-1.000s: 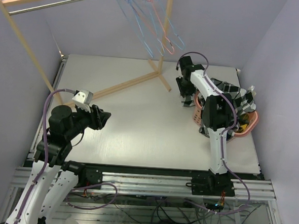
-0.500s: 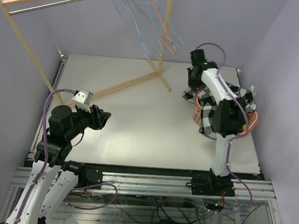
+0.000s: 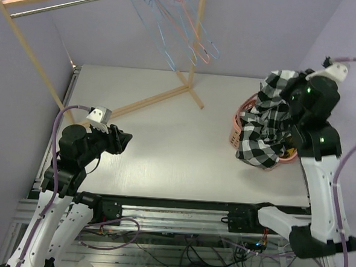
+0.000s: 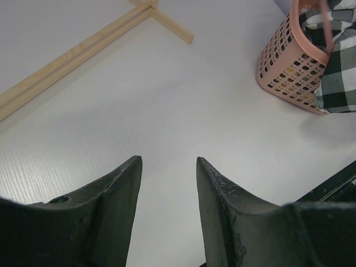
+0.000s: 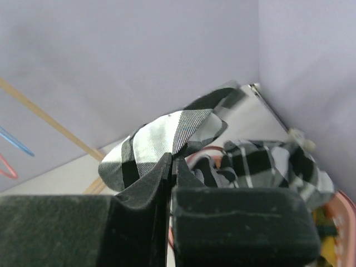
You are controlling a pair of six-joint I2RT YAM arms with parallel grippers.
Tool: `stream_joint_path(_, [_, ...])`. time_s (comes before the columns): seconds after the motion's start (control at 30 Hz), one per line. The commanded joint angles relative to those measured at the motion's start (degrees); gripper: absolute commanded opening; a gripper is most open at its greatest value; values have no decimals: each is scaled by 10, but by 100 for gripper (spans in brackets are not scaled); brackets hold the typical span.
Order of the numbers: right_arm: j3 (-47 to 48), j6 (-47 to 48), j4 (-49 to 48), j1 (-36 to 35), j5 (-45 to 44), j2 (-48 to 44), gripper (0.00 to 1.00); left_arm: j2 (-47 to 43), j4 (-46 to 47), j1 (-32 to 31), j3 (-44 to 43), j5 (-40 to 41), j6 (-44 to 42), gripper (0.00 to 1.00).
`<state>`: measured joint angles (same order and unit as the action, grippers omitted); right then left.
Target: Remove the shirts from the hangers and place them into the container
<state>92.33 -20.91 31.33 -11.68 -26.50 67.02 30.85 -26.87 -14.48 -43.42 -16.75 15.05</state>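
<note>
Desk [image 3: 165,145]: mostly bare, with a wooden rack [image 3: 137,101] across the back left.

Checked shirt [image 3: 269,121]: lifted high over the pink basket [image 3: 235,130]. Its top bunch is up at the right arm and its lower folds drape over the basket's near rim, spilling outside toward the desk.

Risk 1: if it's released from here, some of the cloth may land outside the rim, since its lower folds hang off the near side rather than over the opening.
Risk 2: the basket looks light, and cloth snagged on its rim could drag or tip it if the arm pulls sideways.
Risk 3: the grip is only a thin fold, so the shirt's weight may slip it out early.

Wire hangers [image 3: 178,30]: blue and pink, bare on the rail, well apart from the shirt.

Right fingers [image 5: 170,167]: pressed together, pinching a fold of the checked shirt; the wrist view shows fabric bulging just above the tips.

Left fingers [image 3: 123,141]: spread partway with nothing between them, hovering over the bare desk at front left, well apart from the basket.
</note>
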Motion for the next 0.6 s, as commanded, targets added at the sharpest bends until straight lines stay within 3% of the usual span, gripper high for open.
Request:
stream_joint_path(0.0, [-102, -22, 31, 0, -48, -70, 0, 1, 13, -5, 3, 7, 5, 55])
stream_joint_path(0.23, [-301, -62, 42, 1, -7, -171, 2, 6, 12, -5, 3, 9, 6, 54])
stream_joint_path(0.33, [-341, -68, 42, 0, 8, -168, 29, 9, 11, -5, 3, 11, 7, 54])
stream_joint_path(0.4, [-343, -72, 46, 0, 11, -166, 41, 12, 10, -5, 3, 13, 7, 54])
stream_joint_path(0.57, [-299, -72, 55, 0, 7, -187, 49, 15, 10, -5, 2, 15, 9, 54])
